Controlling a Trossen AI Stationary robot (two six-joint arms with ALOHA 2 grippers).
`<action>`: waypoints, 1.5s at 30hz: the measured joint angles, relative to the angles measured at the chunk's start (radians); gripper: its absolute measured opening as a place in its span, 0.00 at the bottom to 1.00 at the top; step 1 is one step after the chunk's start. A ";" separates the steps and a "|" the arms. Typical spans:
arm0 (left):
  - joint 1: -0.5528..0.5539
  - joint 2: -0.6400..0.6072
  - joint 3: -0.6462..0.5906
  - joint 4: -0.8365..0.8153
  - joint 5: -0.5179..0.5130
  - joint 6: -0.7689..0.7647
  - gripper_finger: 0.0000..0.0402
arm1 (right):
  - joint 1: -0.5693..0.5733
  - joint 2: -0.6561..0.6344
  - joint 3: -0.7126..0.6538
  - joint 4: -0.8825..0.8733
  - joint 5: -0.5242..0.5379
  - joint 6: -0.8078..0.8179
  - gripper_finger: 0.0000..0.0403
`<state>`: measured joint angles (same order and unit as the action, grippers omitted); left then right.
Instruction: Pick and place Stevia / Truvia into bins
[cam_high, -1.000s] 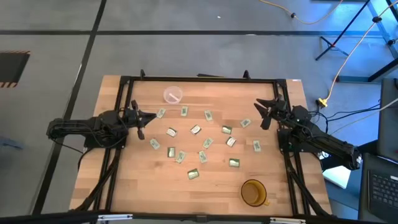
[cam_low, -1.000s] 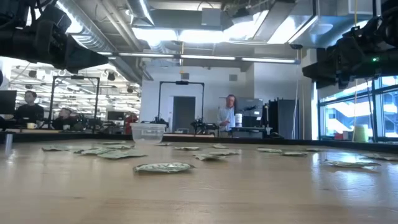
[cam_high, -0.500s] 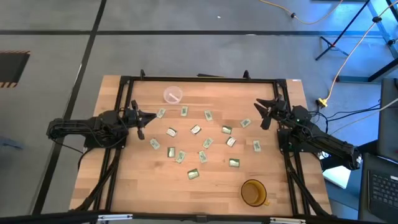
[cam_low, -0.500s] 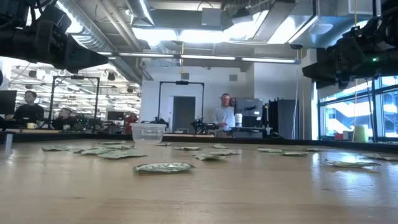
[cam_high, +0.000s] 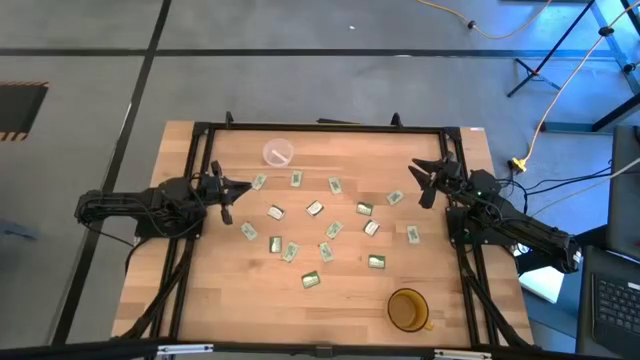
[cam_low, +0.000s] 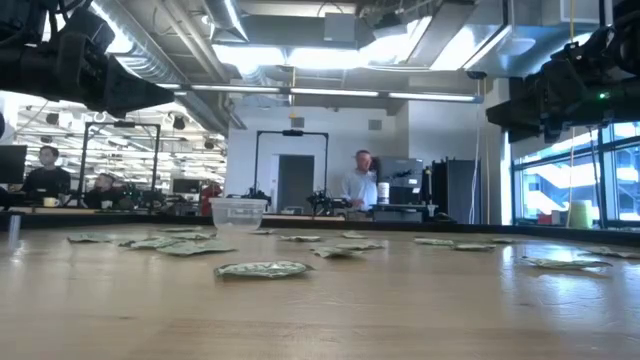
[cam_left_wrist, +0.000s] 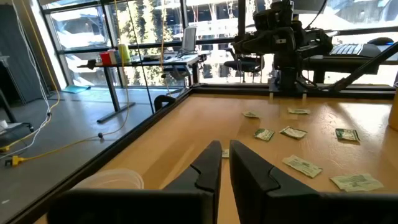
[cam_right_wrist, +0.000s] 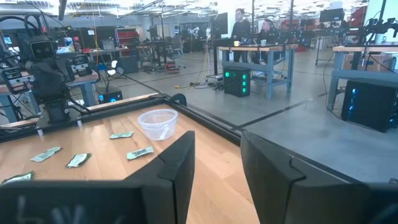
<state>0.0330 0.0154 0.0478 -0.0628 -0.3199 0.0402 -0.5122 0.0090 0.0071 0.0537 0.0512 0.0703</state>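
Several green and white Stevia sachets (cam_high: 314, 208) lie flat and scattered over the middle of the wooden table, also seen in the left wrist view (cam_left_wrist: 301, 165) and the low view (cam_low: 262, 268). The small clear cup (cam_high: 277, 152) stands upright near the far edge, shown too in the right wrist view (cam_right_wrist: 158, 123). My left gripper (cam_high: 243, 187) hovers at the table's left side, shut, with only a thin slit between its fingers (cam_left_wrist: 225, 149). My right gripper (cam_high: 420, 185) hovers at the table's right side, open (cam_right_wrist: 217, 149). Neither holds anything.
An amber cup (cam_high: 407, 309) stands near the table's near right corner. A black frame (cam_high: 320, 127) runs along the table's edges. Bare wood lies along the near edge, left of the amber cup. People stand in the room beyond the table (cam_low: 360, 180).
Both arms and the sachets have kept still. A person in the room behind the table has stepped slightly to the left in the low view.
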 joint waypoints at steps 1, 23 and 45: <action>0.000 0.000 0.000 0.000 0.000 0.000 0.07 | 0.000 0.000 0.000 0.000 0.000 0.000 0.33; 0.000 0.000 0.000 0.000 0.000 0.000 0.07 | 0.000 0.000 0.000 0.000 0.000 0.000 0.33; 0.002 0.000 0.000 0.000 -0.002 0.078 0.07 | 0.000 0.000 0.000 0.011 0.000 0.108 0.33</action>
<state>0.0345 0.0158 0.0475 -0.0624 -0.3216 0.1184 -0.5122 0.0093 0.0071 0.0651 0.0516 0.1787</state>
